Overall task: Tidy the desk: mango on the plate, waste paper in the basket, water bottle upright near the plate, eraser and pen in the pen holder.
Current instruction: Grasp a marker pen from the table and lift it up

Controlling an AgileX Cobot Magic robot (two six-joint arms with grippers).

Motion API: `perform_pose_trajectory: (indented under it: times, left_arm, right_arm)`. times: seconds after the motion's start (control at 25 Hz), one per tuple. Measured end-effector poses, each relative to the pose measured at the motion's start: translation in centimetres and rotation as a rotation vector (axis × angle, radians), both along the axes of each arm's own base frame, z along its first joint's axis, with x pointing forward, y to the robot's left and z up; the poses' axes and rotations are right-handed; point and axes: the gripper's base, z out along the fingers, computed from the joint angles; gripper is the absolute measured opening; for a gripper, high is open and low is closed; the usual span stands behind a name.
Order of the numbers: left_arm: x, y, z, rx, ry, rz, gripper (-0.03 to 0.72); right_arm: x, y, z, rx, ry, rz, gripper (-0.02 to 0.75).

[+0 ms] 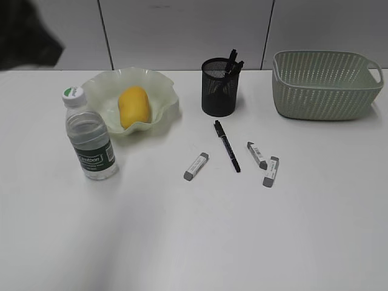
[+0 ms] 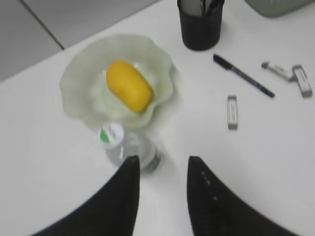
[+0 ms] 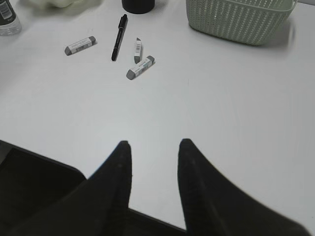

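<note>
Mango [image 1: 134, 107] sits on the plate [image 1: 167, 94], bottle [image 1: 90, 136] upright beside it, so both grippers [image 2: 162, 169] [image 3: 153, 152] hang open and empty, with pen [image 1: 227, 145] and erasers [image 1: 196, 166] pending.

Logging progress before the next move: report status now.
Left gripper open, empty above the upright water bottle; right gripper open, empty. Mango on plate. Pen, three erasers still on desk. Nothing blocking.

left end effector [image 2: 162, 169]: fingers parted, empty | right end effector [image 3: 153, 152]: fingers parted, empty
</note>
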Motion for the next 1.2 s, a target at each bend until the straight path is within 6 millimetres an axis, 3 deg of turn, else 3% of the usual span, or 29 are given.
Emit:
perform_pose_trajectory:
  times: [0.24,0.48,0.72,1.0,1.2]
  left_arm:
    - [-10.2,9.4,-2.6,-0.215,-0.051,0.003,0.371]
    - [-15.3,14.0,-6.7,-0.264,-0.122,-0.069,0.484]
    - [-17.5,15.9,-7.7,-0.339,-0.196,-0.107,0.527]
    - [-17.7,15.9,-7.8,-0.355,-0.192,-0.112,0.527]
    - [-18.0,15.9,-7.8,-0.342,-0.218,0.040,0.527]
  right_arm:
    - [0.0,0.0,0.0,-0.001,0.000,0.000,0.268]
    - [0.0,0.0,0.0,0.000,0.000,0.000,0.268]
    - [0.0,0.0,0.0,0.000,-0.001,0.000,0.268]
    - [0.0,0.0,0.0,0.000,-0.001,0.000,0.268]
    - [1.2,0.7,0.6,-0.001,0.037,0.009,0.268]
